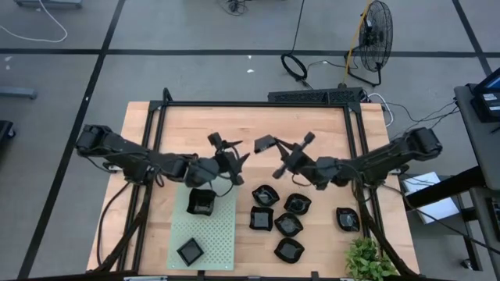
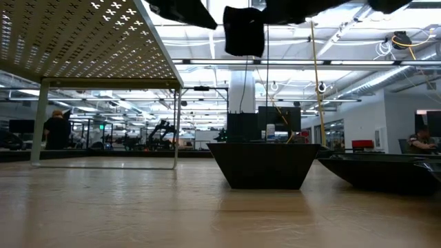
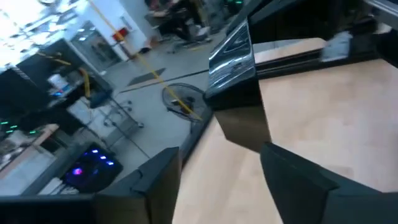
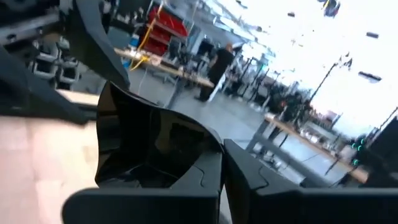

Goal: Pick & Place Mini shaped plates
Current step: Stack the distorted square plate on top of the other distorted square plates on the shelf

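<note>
Pinched a small glossy black shallow plate by its rim in the shut jaws of the right gripper, well above the middle of the wooden table. Kept clear that way of everything lying below, as judged from the low view, where the plate hung near the top edge. Seen close in the right wrist view: rim clamped, bowl tilted outward.

Faced the held plate with the left gripper, just to its left and at about the same height. Jaws spread wide there, with nothing between them, the plate apart from both fingers. Probably a handover between arms, to turn or pass the plate toward the left side.

Laid flat on the pale green perforated mat, near left: two black dishes, apparently the placing spot. Left waiting on bare wood, near right: six loose black dishes, clustered but not stacked, so each rim stayed open to a grip.
</note>
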Controlling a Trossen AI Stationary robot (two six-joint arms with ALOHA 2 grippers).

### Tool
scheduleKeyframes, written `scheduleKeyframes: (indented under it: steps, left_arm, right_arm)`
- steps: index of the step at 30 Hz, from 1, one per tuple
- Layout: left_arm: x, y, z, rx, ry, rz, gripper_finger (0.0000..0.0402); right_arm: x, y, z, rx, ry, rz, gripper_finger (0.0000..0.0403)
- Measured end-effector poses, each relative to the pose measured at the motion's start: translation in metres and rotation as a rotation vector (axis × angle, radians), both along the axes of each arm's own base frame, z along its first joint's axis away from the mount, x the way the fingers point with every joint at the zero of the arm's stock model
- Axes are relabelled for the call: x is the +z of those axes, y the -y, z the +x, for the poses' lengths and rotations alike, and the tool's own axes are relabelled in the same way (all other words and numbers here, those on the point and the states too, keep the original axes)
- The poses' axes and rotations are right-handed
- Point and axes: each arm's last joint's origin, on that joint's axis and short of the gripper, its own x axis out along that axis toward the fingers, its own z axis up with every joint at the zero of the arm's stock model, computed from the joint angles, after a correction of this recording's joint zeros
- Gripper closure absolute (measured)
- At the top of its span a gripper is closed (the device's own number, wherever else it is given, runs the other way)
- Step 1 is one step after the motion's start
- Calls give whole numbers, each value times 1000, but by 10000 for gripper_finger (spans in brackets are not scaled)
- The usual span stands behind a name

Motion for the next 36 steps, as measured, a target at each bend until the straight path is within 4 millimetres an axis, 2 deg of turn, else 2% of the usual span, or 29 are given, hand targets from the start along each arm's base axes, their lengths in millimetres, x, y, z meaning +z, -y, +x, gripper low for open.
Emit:
scheduleKeyframes:
  steps: [6,15,20,25,30,36]
  left_arm:
    - [3,-8,3,7,53,-41,162]
    - [4,-10,3,26,68,-41,190]
    - [4,-15,4,49,76,-48,233]
    - [4,-18,4,68,91,-58,307]
    - [7,-19,4,71,108,-49,387]
    - [11,-13,0,44,75,-1,385]
  right_arm:
    - [0,13,12,75,66,-73,403]
    - [0,21,16,144,104,-80,403]
    - [1,17,16,186,121,-84,403]
    - [1,11,16,253,120,-92,394]
    - [-2,1,16,316,96,-100,346]
    - [-1,-22,11,364,97,-90,249]
